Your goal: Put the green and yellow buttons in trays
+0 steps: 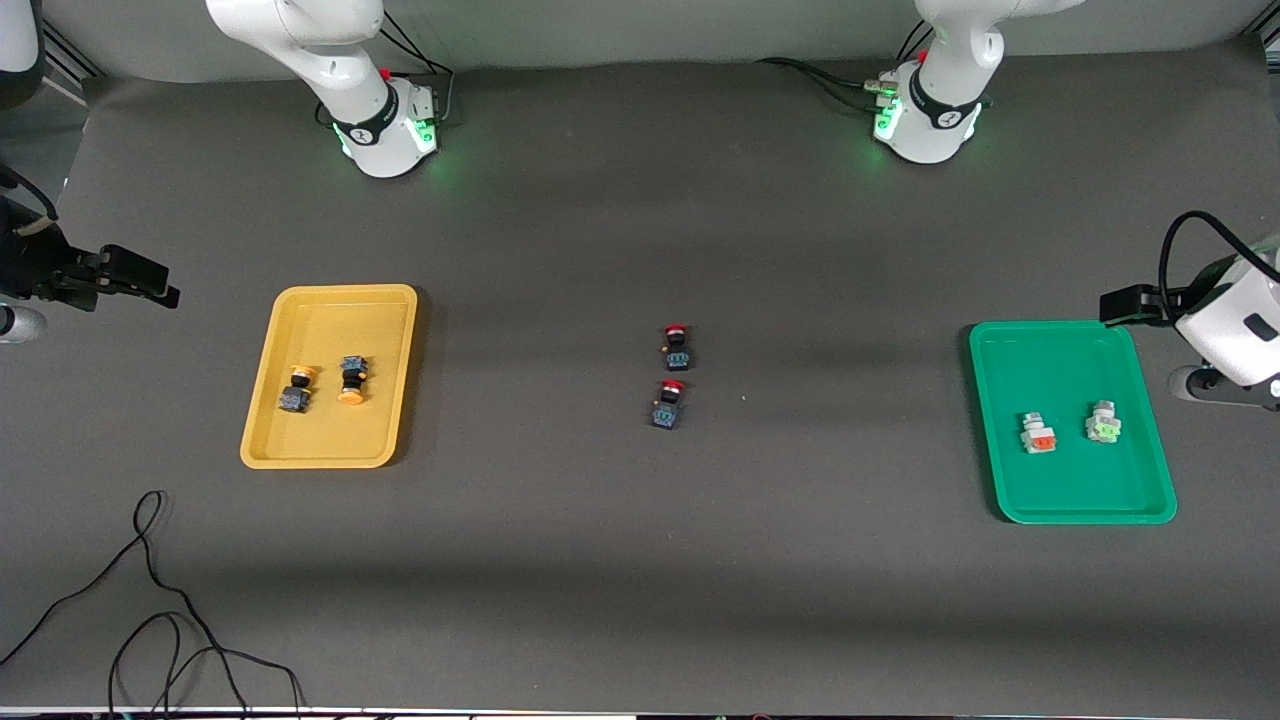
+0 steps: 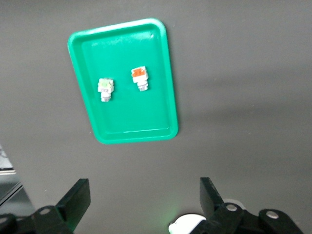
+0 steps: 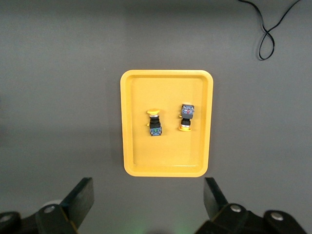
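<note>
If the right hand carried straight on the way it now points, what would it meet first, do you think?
Probably the bare table just short of the yellow tray. The right hand is open, looking down at that tray and its two yellow buttons; depth is uncertain.

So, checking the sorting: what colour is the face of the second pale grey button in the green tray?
Orange-red, beside the green-faced button; clearest in the left wrist view.
</note>
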Robot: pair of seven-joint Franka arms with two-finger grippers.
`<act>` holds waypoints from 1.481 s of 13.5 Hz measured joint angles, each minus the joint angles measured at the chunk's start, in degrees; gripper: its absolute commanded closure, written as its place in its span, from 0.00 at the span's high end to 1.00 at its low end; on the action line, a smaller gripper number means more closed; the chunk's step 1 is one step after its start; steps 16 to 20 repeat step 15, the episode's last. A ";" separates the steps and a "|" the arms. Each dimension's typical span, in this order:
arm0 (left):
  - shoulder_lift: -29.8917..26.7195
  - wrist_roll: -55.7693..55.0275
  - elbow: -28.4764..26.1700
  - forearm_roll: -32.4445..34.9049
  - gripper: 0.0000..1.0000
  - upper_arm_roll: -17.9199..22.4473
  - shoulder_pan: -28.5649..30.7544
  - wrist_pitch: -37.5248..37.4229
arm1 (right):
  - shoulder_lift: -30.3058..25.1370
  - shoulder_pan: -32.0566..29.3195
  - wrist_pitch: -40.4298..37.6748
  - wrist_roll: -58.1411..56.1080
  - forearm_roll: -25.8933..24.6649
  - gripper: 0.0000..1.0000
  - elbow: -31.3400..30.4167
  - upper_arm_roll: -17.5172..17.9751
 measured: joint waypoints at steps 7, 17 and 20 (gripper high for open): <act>-12.53 -3.57 -20.86 -2.94 1.00 1.96 -3.44 17.12 | 0.01 -0.03 0.00 0.00 -0.12 1.00 0.00 -0.15; -12.97 -3.70 -23.04 -3.98 1.00 3.00 -3.37 17.75 | 0.03 -0.03 -0.01 0.00 -0.15 1.00 0.00 -0.16; -12.97 -3.70 -23.04 -3.98 1.00 3.00 -3.37 17.75 | 0.03 -0.03 -0.01 0.00 -0.15 1.00 0.00 -0.16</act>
